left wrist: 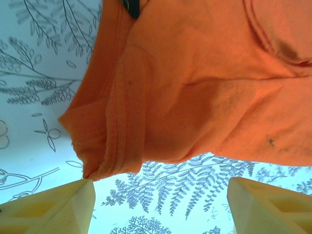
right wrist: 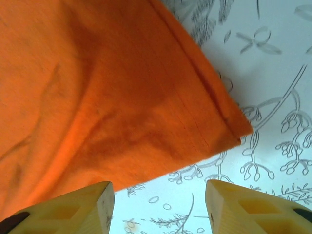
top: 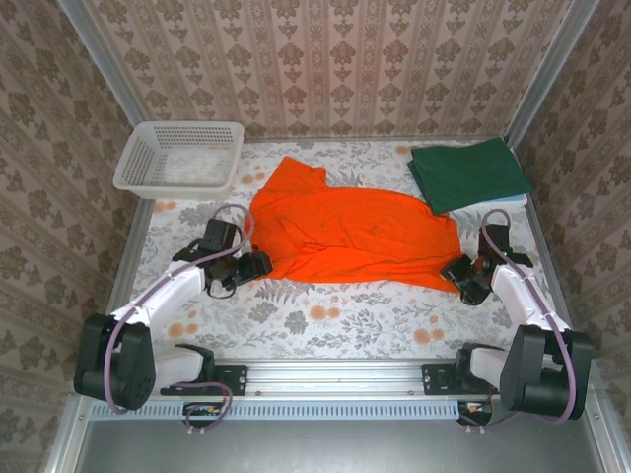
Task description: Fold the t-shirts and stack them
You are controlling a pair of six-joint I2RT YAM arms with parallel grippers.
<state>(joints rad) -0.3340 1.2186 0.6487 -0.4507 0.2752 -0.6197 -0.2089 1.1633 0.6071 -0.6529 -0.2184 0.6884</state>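
Jaws wide and empty, left gripper [top: 259, 264] and right gripper [top: 459, 269] are hovering at near corners of bright orange cloth t-shirt [top: 345, 232], apparently readying a fold.

Closed in on three sides by walls [top: 325, 59] papered in a repeating beige-and-brown damask pattern, with slanting bare-metal posts [top: 99, 64] at the far corners. Floored by a table [top: 325, 320] under a white cover printed with grey leaf sprays and small orange blossoms (in both wrist views, fine line-drawn fronds on a pale bluish white), and edged along the near side by a silver rail [top: 335, 372] and a slotted strip [top: 335, 407] above a plain grey panel [top: 325, 448]. Lit evenly and softly, with only faint shadows.
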